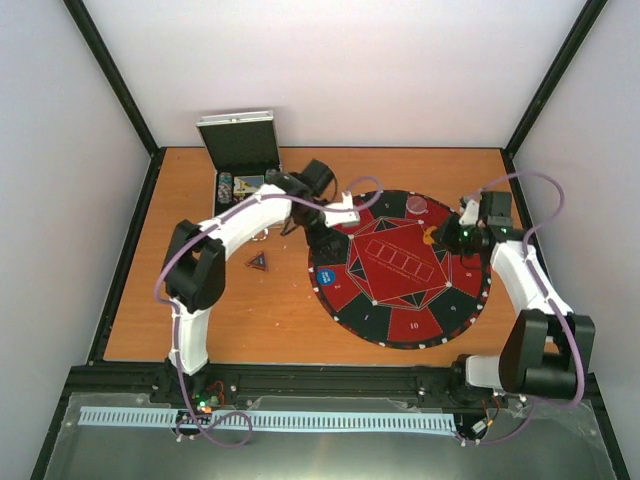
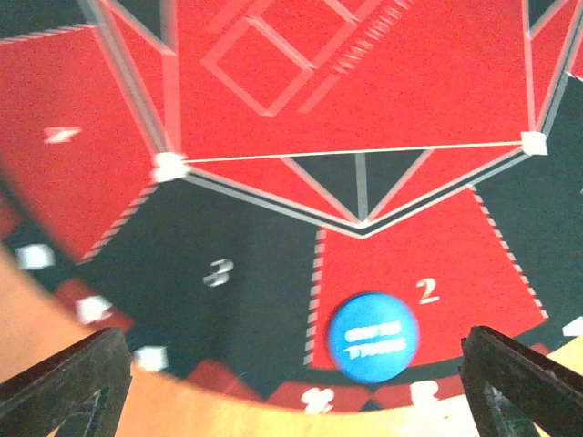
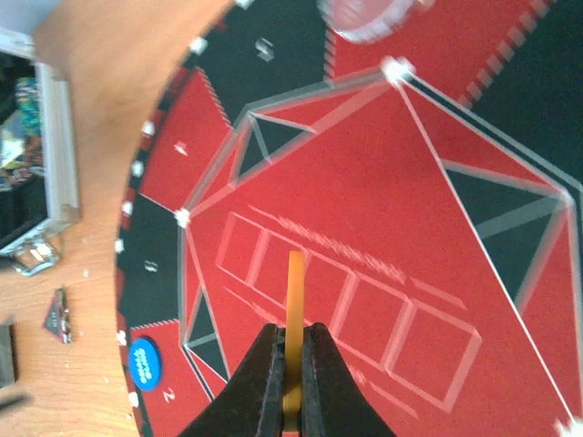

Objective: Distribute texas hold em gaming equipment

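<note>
While the left gripper [image 2: 291, 391] gapes empty above the blue disc [image 2: 373, 337], flat on the mat [image 1: 395, 300] at 9 o'clock, the right gripper [image 3: 291, 364] pinches an orange disc [image 3: 294, 282] at 2 o'clock; next, probably, lowering it flat onto a seat.

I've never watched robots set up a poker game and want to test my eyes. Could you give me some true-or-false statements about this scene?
1. The blue disc lies on the round mat's red field marked 2. True.
2. The left pincer grips the blue disc. False: its jaws stand open, and the disc lies free on the mat.
3. The right pincer holds an orange disc on edge. True.
4. The case beside the mat is closed. False: its lid stands open.
</note>
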